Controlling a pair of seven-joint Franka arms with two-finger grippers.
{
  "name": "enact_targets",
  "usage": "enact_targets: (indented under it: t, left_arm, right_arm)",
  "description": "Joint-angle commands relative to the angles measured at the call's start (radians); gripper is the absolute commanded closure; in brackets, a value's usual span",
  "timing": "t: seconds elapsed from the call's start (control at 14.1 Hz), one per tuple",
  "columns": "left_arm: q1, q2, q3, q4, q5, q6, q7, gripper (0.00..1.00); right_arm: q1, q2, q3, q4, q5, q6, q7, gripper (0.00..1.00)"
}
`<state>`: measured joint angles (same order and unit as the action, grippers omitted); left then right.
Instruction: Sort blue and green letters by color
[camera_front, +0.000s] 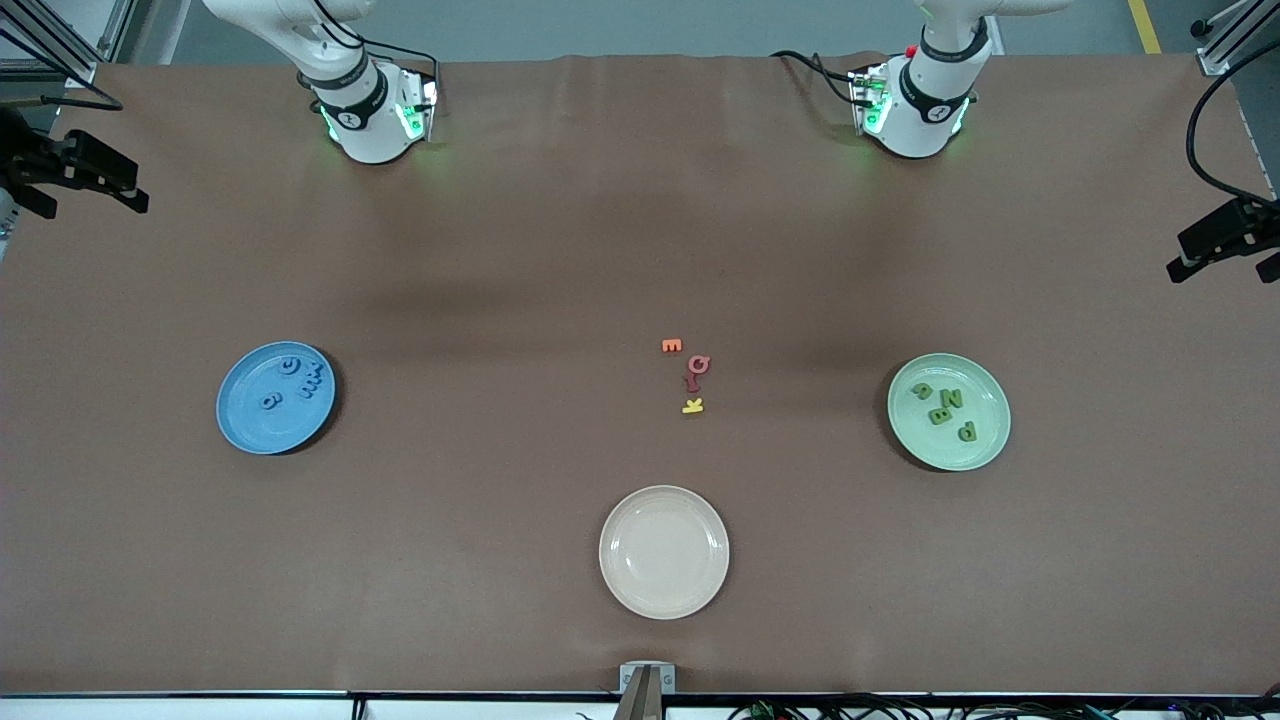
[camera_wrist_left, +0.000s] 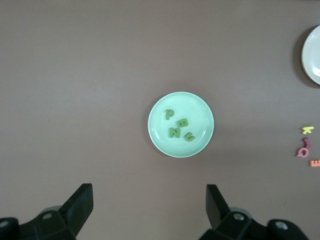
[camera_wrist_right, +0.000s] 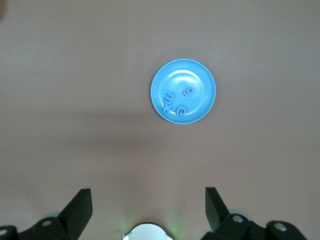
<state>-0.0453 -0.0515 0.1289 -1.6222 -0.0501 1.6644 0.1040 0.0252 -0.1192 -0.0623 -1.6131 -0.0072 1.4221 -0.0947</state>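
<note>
Blue plate (camera_front: 245, 425): lies on the brown bench (camera_front: 500, 280) toward the right arm's end, at about 9 o'clock from the middle of the front view.
Blue letters (camera_front: 292, 382): all four lie flat in the blue plate; the G (camera_front: 289, 365) sits nearest the robots' side, the 6 (camera_front: 270, 401) nearer the front camera, and the remaining two lie close together by the rim.
Green plate (camera_front: 985, 440): lies toward the left arm's end, at about 3 o'clock.
Green letters (camera_front: 944, 408): P, N, B and u lie in a loose cluster inside the green plate.
Cream plate (camera_front: 664, 551): sits at 6 o'clock, nearest the front camera.
Other letters (camera_front: 690, 374): an orange, two red and a yellow piece lie in a short line on the bare bench at mid-table.
Left hand (camera_wrist_left: 149, 202): spread wide, holding nothing, high over the bench with the green plate below it.
Right hand (camera_wrist_right: 148, 205): spread wide, holding nothing, high over the bench with the blue plate below it.
</note>
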Motion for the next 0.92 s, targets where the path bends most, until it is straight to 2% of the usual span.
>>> enact_targets:
  t: [0.0,0.28,0.85]
  left_arm:
    - [-0.002,0.004,-0.032,0.039,-0.002,-0.046,-0.026,0.01]
    - [0.002,-0.017,-0.066,0.038,-0.002,-0.077,-0.138,0.01]
    - [0.001,-0.013,-0.069,0.039,-0.002,-0.084,-0.127,0.01]
  right_arm:
    - [0.010,0.003,-0.005,0.010,-0.002,-0.003,-0.008,0.00]
    - [0.013,0.003,-0.005,0.010,-0.002,-0.002,-0.007,0.00]
    - [0.013,0.003,-0.005,0.007,-0.002,-0.006,-0.003,0.00]
